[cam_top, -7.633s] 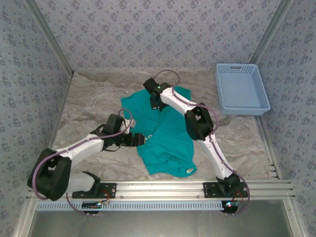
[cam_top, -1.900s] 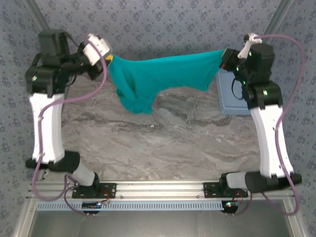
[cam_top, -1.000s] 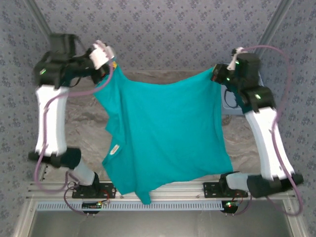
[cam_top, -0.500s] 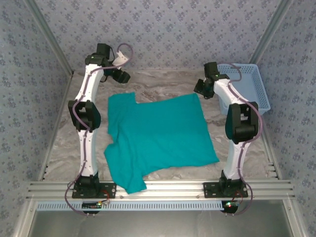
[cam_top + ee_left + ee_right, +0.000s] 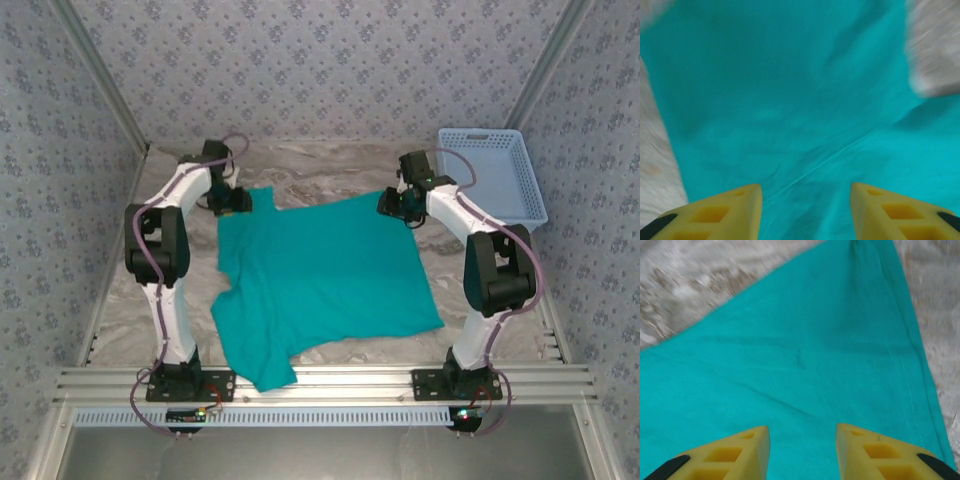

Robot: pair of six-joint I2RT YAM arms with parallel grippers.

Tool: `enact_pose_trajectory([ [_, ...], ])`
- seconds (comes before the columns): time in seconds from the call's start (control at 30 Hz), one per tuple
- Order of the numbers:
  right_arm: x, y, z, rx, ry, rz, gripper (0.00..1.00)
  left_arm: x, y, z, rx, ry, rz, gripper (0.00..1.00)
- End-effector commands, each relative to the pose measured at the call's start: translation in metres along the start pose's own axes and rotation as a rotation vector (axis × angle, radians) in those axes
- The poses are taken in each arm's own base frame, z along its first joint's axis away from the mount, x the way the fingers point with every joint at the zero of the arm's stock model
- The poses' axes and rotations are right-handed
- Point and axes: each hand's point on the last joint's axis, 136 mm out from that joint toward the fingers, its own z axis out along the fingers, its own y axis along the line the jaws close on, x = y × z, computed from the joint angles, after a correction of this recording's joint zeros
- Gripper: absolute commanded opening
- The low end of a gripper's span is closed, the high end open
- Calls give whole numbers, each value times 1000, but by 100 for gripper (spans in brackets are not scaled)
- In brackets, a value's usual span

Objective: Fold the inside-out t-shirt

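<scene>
From above, the left gripper (image 5: 233, 199) sits at the far-left corner of the t-shirt (image 5: 320, 275), low over the cloth. The left wrist view gives what the overhead one cannot: two yellow fingers (image 5: 742, 200) standing apart with nothing between them, and blurred teal fabric below, crossed by a thin diagonal seam. Pale table shows at the left edge and upper right corner of that view. Whether the fingertips touch the cloth cannot be told.

The t-shirt lies spread out on the marbled table (image 5: 330, 168), between the two arms and towards the near rail. It is plain teal-green and mostly flat, with soft creases. A narrow tab sticks up at its far-left corner, its left edge bulges outward, and a flap at the near left reaches onto the rail. Only the overhead view gives this whole outline.

The right gripper (image 5: 393, 205) sits at the shirt's far-right corner. The right wrist view shows its yellow fingers (image 5: 862, 447) parted, empty, over smooth fabric. A stitched hem runs down the right side there, with marbled table beyond it and at the upper left.

The light blue basket (image 5: 447, 185) stands at the far right of the table, apart from the shirt.

In all: one t-shirt, one basket, two arms, two grippers, two yellow fingers on each.
</scene>
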Motion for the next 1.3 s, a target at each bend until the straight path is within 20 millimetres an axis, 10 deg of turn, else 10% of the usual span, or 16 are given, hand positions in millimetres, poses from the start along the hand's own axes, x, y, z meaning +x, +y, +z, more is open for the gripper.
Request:
enact_pose_trajectory([
  [0.0, 22, -13, 16, 16, 68, 15, 39, -10, 10, 8, -59, -63, -45, 47],
  [0.3, 46, -39, 45, 77, 134, 52, 33, -27, 23, 28, -206, 65, 278, 29],
  [0.53, 48, -54, 52, 117, 137, 58, 32, -66, 11, 33, -239, 35, 761, 34],
  [0.77, 44, -62, 31, 186, 103, 23, 31, -89, 14, -4, -163, -18, 449, 51],
  [1.0, 80, -17, 1, 144, 145, -91, 33, -19, 12, -21, -41, 14, -286, 37],
  [1.07, 98, -10, -2, 122, 172, -92, 33, 4, 1, -13, 47, 31, -386, 17],
  [1.27, 140, -17, -2, 106, 244, -96, 33, 61, 19, 10, -23, 88, -480, 8],
])
